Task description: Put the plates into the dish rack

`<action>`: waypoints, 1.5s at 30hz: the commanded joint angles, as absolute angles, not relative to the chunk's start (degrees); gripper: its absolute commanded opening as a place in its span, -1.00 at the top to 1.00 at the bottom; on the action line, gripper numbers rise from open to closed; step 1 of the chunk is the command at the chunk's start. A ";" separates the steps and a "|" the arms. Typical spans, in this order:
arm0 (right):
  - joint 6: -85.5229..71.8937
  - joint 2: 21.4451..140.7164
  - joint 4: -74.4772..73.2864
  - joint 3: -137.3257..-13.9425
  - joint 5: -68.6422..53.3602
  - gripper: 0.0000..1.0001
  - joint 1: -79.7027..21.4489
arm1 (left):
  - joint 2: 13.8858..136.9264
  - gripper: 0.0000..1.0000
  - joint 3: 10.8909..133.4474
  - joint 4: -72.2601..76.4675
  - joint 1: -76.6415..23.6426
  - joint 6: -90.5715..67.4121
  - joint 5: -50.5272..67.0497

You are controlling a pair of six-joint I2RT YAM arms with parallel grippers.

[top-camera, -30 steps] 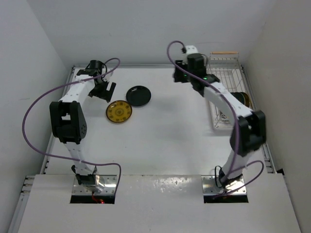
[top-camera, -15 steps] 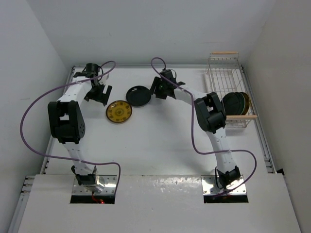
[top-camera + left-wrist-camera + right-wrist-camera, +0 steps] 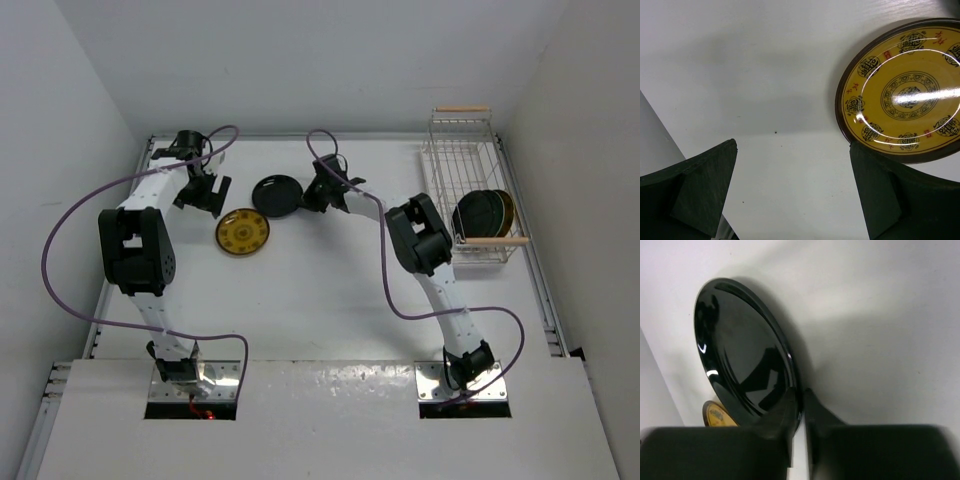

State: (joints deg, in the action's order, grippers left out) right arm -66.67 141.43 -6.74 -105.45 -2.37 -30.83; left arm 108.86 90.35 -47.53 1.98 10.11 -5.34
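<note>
Overhead view of a white table (image 3: 330, 290). The rack (image 3: 445, 160) sits at the far right. Plates (image 3: 484, 212) stand on edge at its near end; I can make out a dark one and a yellowish one, no more. Well left of the rack a black plate (image 3: 275, 195) lies on the table. A yellow plate (image 3: 242, 232) lies just past it, farther again from the rack.

My right gripper (image 3: 318, 192) reaches in from the rack side and meets the black plate at the rim facing the rack. In the right wrist view its jaws are almost together with that rim wedged between them: one finger (image 3: 785, 432) over the glossy top, the other under the edge. I read that as a pinch, and a shallow one.

My left gripper (image 3: 205, 192) hangs farthest from the rack, beyond both plates. Its jaws are spread wide with nothing between them, and the yellow plate shows just past one finger.

The step in hand, as I judge it, is to lift the black plate and carry it to the rack. The glaze looks slippery and the bite is small. I would raise it slowly, let it hang on edge without swinging, and aim for a free slot on the far side of the plates standing in the rack.
</note>
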 commanded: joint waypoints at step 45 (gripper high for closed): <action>9.06 74.00 -24.00 -65.13 43.94 1.00 -6.77 | 107.05 -0.98 91.32 -48.43 3.08 10.46 -4.31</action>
